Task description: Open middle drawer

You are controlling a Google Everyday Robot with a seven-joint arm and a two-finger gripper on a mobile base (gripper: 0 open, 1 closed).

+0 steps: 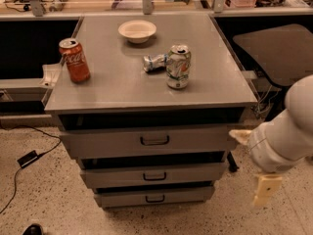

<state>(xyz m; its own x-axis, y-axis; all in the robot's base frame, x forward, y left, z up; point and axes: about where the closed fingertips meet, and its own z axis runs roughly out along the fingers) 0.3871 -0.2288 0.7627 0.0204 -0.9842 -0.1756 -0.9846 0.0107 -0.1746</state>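
The grey cabinet has three drawers. The middle drawer (195, 173) is the second one, a low wide panel with a small dark loop handle (155, 176), and it looks shut. My gripper (253, 163) hangs off the white arm at the cabinet's right side, level with the top and middle drawers. Its two cream fingers stand wide apart, one (239, 135) near the top drawer's right end and one (266, 190) lower down. It holds nothing and is well right of the handle.
The taller top drawer (98, 142) and the lowest drawer (122, 199) are shut. On the cabinet top (117, 87) stand a red cola can (74, 60), a white bowl (137, 31), a crushed can (154, 62) and a green-and-white can (178, 66). A cable and plug (27, 158) lie on the floor at left.
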